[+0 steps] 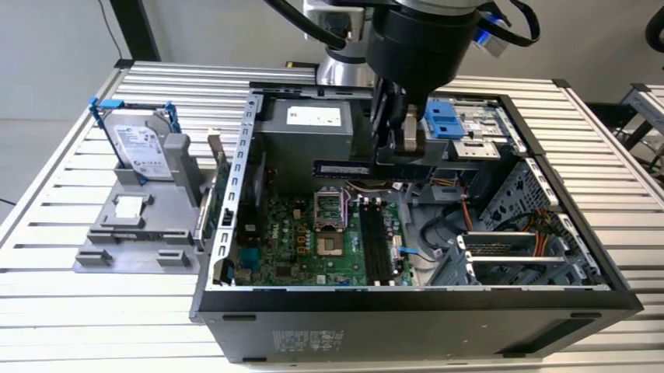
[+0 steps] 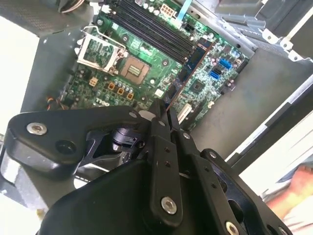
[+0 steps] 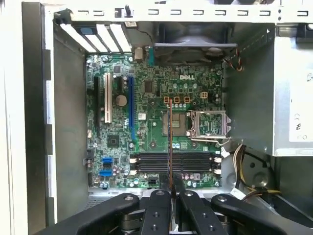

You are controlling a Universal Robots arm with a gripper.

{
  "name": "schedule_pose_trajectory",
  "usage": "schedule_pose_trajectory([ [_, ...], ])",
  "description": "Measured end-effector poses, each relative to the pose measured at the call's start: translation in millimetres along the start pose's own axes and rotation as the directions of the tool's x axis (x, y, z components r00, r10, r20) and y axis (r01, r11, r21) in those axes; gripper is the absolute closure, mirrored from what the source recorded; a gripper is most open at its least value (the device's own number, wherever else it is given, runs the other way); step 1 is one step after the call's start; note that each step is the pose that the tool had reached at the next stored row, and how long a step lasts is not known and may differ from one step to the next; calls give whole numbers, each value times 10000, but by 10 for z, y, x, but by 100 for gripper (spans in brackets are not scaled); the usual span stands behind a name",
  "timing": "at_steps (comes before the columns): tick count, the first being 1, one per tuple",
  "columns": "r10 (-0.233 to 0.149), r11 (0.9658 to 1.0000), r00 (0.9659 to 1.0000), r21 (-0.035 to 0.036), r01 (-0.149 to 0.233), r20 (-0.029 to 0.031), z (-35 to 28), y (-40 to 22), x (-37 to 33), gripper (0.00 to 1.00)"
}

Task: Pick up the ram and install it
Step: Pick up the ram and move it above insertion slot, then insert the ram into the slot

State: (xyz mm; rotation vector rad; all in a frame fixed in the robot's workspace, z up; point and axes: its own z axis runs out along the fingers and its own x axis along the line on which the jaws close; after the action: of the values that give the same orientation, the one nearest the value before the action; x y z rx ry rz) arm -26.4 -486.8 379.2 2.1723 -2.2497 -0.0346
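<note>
Black fingers [image 3: 159, 205] of the claw [image 3: 170, 193] are clamped near the middle of the ram [image 3: 170, 147], which is held on edge, presumably so that its contact side faces the board below. The ram juts out from between the fingertips and hangs clear above the motherboard [image 3: 146, 147] inside the open computer case [image 1: 415, 299], touching nothing else. It lies crosswise to the long black slots [image 3: 173, 161], so by appearance it is not yet lined up for seating.
</note>
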Motion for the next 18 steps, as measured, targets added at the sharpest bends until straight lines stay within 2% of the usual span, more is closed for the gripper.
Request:
schedule_pose_trajectory([
  [2, 24, 10000, 10000, -2, -24, 0, 6, -6, -29, 100],
  [8, 25, 10000, 10000, -2, -25, -1, 9, -7, -193, 100],
  [13, 25, 10000, 10000, -14, -25, 0, 9, -10, -200, 100],
  [15, 24, 10000, 10000, -14, -24, 0, 8, -36, -219, 100],
  [18, 26, 10000, 10000, -13, -26, 0, 7, -119, -256, 100],
])
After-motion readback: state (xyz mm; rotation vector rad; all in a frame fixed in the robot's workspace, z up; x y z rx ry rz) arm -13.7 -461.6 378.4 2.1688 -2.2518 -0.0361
